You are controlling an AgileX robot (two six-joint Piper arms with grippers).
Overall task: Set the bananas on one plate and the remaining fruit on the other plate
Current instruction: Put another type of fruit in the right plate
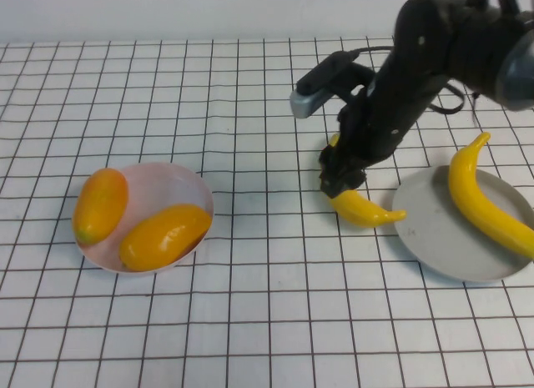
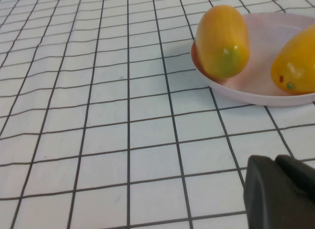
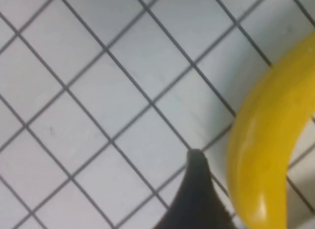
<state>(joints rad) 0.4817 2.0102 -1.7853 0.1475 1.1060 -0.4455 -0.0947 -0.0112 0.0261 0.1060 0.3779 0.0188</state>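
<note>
One banana [image 1: 488,206] rests on the grey plate [image 1: 434,238], mangoes [image 1: 164,236] on pink, right claw [image 1: 340,178] coming down to the second banana [image 1: 364,209] on the counter, no grip yet, and could roll it; left claw [image 2: 280,194] waits near pink.

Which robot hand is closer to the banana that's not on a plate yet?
Right. The right hand is right above the loose banana beside the grey plate. The left hand is near the pink plate.
</note>
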